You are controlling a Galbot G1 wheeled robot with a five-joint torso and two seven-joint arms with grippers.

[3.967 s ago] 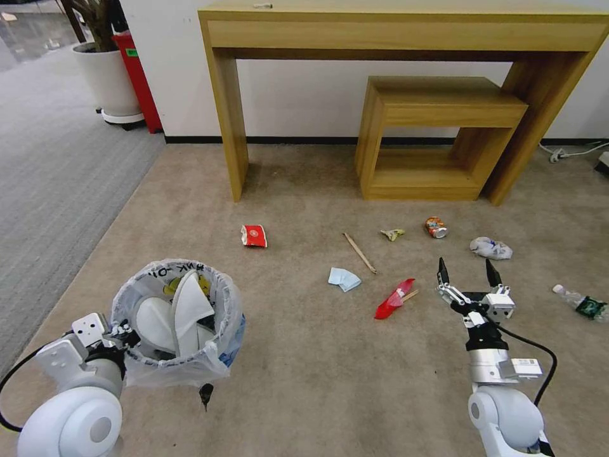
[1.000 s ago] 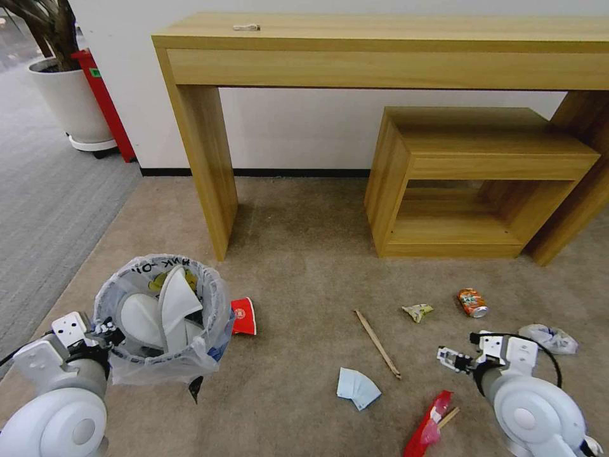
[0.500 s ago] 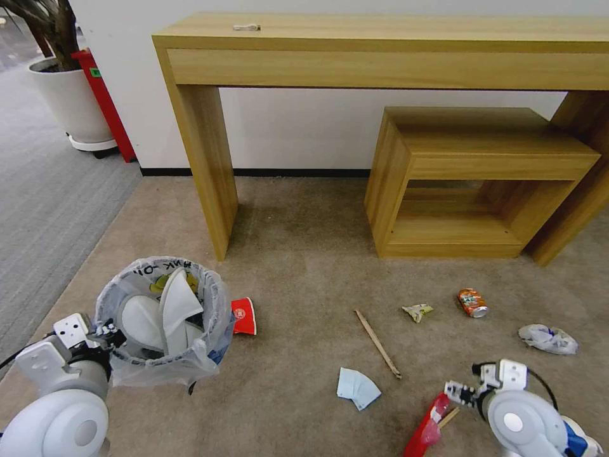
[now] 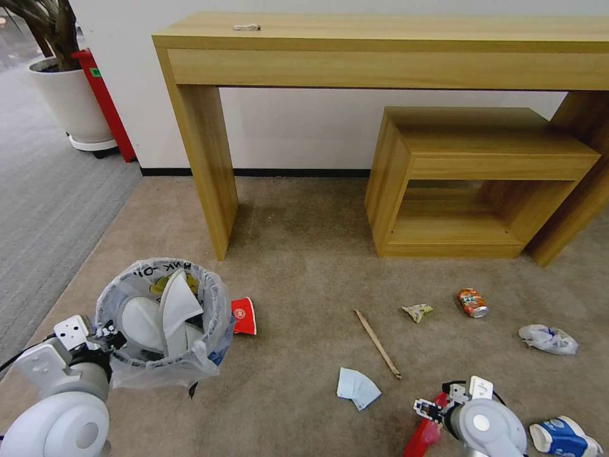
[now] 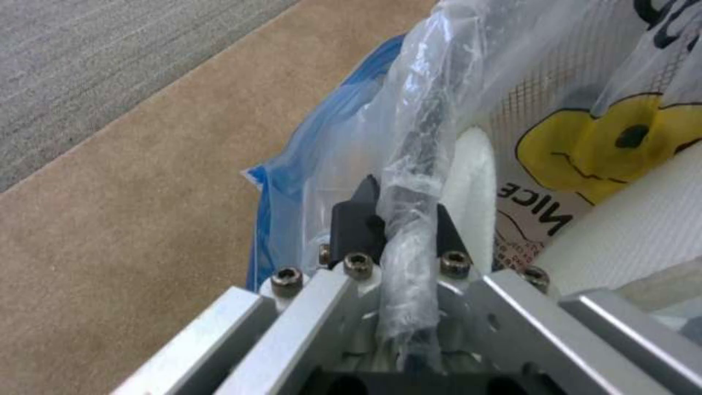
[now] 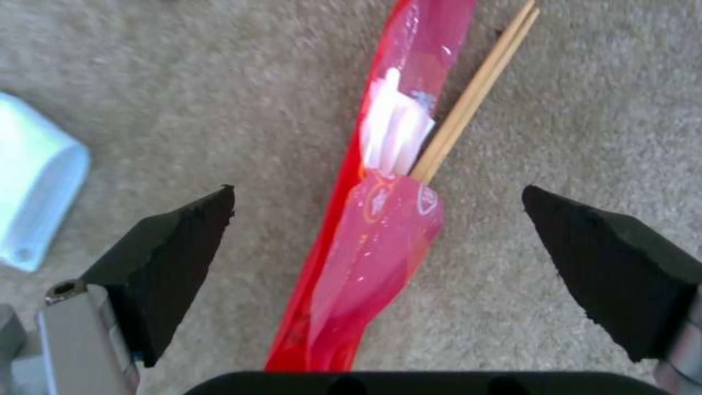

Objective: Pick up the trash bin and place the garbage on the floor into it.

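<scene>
The trash bin (image 4: 162, 317), lined with a crinkly bag, hangs at the near left with white slippers (image 4: 174, 304) inside. My left gripper (image 5: 398, 203) is shut on its bagged rim. My right gripper (image 6: 378, 192) is open, pointing down over a red wrapper (image 6: 380, 230) with chopsticks (image 6: 475, 93) sticking out; its fingers straddle the wrapper without touching. Other garbage lies on the beige floor (image 4: 298, 266): a pale blue tissue (image 4: 357, 387), a chopstick (image 4: 377, 343), a red packet (image 4: 243, 316), a crushed can (image 4: 472, 303), crumpled paper (image 4: 549, 338) and a blue-white cup (image 4: 561, 437).
A long wooden table (image 4: 380, 44) and a low wooden shelf (image 4: 482, 178) stand against the far wall. A potted plant (image 4: 66, 101) and a red object sit at the far left on grey ribbed carpet (image 4: 44, 209). A small crumpled wrapper (image 4: 417, 311) lies near the can.
The camera moved closer to the table earlier. Over the last second my right arm swung down and nearer, over the red wrapper, uncovering the blue-white cup. The bin has stayed in my left gripper.
</scene>
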